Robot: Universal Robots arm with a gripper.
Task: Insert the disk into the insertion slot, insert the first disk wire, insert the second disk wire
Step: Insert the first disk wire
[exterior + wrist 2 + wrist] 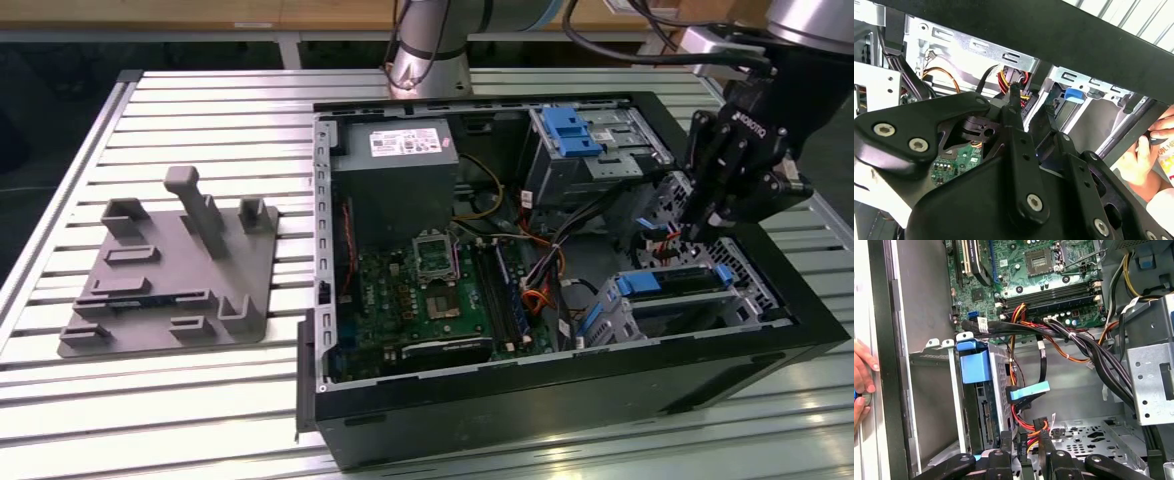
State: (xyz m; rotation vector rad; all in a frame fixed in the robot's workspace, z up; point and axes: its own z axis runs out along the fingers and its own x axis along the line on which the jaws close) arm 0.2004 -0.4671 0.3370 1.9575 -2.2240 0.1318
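One gripper: positioned inside one open computer case, part open near one black wire connector. One disk: seated in one insertion slot. One grey fixture plate: laid beside the case. One hand: holding one small object beyond the case rim. Surface: one slatted metal table.

Hand cut off by the frame edge in the first wrist view; disk edge-on in slot, broad faces hidden; gripper body cropped, same view
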